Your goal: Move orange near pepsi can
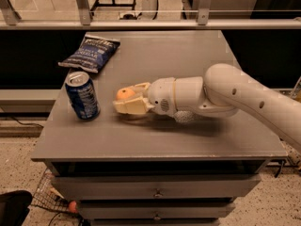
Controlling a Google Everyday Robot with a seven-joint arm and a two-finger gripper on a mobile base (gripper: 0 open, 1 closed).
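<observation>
A big white arm [244,91] reaches in from the right, low over the grey table [188,140]. At its end is the gripper [128,98], near the middle of the table and a bit toward the left. Its two pale yellow fingers [129,108] point left, toward the pepsi can [83,96].

The orange [125,93] sits right between the two fingers. One finger is on the far side of it and the other is on the near side, and both press against it, so the fingers are closed on the orange and hold it. Only the top of the orange shows, because the near finger hides the lower part. I cannot tell if the orange touches the table or hangs just over it.

The pepsi can stands up straight near the left edge of the table. It is blue with a silver top. The orange is near the can, on the can's right side, but they do not touch. A bit of bare table shows between them.

A dark blue chip bag [90,53] lies flat at the back left of the table, behind the can and well apart from the gripper.
</observation>
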